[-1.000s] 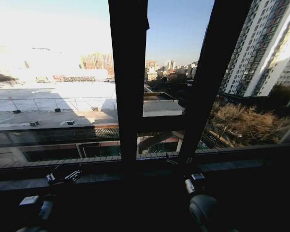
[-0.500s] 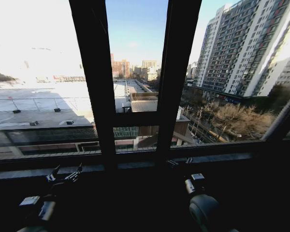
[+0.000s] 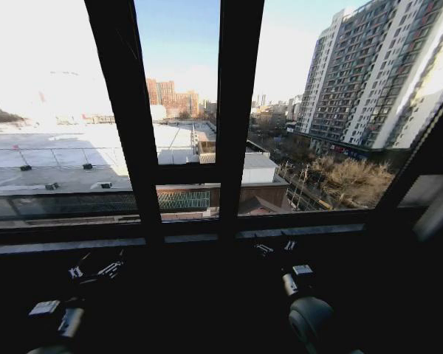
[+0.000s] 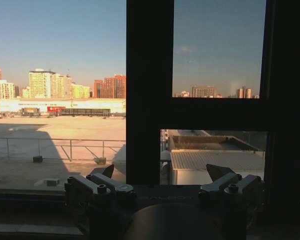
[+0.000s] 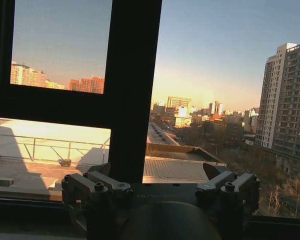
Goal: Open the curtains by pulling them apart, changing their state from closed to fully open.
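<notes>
both grippers low and spread before a bare window

the left gripper (image 4: 160,172) has its fingers (image 4: 102,182) spread wide with nothing between them; in the head view it (image 3: 97,267) sits low on the left, just under the sill (image 3: 66,245). the right gripper (image 5: 159,171) is likewise spread and holds nothing, and in the head view it (image 3: 275,245) sits low on the right, close below the sill, with its rounded wrist housing (image 3: 310,317) nearer the camera. both point toward the glass without touching it.

beyond them stand the dark window frame bars (image 3: 125,118), two uprights joined by a short crossbar. through the panes lie a pale flat rooftop (image 3: 52,158), distant low buildings and a tall apartment block (image 3: 354,74) on the right. at the far right edge of the head view a pale slanted strip (image 3: 437,210) may be part of the curtains, but i cannot tell for sure.
</notes>
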You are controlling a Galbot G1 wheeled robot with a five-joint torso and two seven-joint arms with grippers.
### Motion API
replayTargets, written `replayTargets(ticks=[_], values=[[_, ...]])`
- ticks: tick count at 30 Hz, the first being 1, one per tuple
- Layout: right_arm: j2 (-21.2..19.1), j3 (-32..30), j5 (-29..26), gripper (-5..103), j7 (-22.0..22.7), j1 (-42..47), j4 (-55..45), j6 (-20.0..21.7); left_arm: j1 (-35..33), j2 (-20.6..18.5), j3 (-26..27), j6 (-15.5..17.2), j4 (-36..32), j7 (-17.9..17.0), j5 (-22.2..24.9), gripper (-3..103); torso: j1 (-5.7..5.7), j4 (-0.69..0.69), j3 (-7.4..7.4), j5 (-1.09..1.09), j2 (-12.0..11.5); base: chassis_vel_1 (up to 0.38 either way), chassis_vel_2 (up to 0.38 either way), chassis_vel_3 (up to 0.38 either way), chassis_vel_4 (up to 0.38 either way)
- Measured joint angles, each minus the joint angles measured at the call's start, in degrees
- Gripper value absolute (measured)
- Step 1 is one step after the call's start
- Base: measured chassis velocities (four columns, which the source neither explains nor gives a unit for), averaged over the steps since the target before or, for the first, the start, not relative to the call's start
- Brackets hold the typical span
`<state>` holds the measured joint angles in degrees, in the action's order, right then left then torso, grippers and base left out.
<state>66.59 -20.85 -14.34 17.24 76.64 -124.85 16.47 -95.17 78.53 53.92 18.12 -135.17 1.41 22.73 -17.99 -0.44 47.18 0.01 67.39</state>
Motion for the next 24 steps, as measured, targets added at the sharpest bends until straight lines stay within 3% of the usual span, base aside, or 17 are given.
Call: replayTargets(ticks=[24], values=[[-0.03,-0.08,0.34,100,-0.07,0.53,0.18,-0.01,0.29,0.15,1.50,-1.65,0.85,0.11,0.50,100,-0.01,0.00,0.01,0.01,-0.01,0.045,-0.378,-0.038,0.376]])
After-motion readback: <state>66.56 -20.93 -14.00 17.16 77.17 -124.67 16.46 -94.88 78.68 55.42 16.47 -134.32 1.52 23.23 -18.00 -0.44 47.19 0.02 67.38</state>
